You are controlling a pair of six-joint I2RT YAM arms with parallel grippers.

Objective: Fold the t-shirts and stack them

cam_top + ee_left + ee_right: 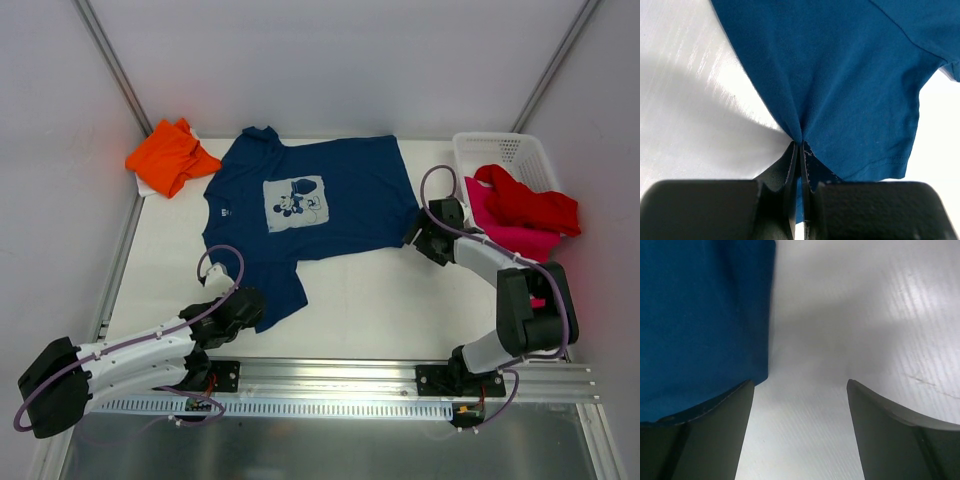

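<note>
— So, the navy t-shirt [310, 215]?
— Flat, middle of the tabletop [380, 300]; left gripper [800, 150] pinches its near sleeve, right gripper [800, 385] stands spread at its right edge.
— Risk?
— Thin pinch; a tug could slip it free.

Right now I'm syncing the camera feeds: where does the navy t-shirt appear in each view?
Top external: navy t-shirt spread flat, centre.
Left wrist: top and right, pinched by left end effector.
Right wrist: left side, beside open right end effector.
Shared landmark: white table.

Navy tee [345, 195] spread flat, orange tee [170, 157] crumpled, red tee [530, 205] atop pink tee [522, 242]
</note>
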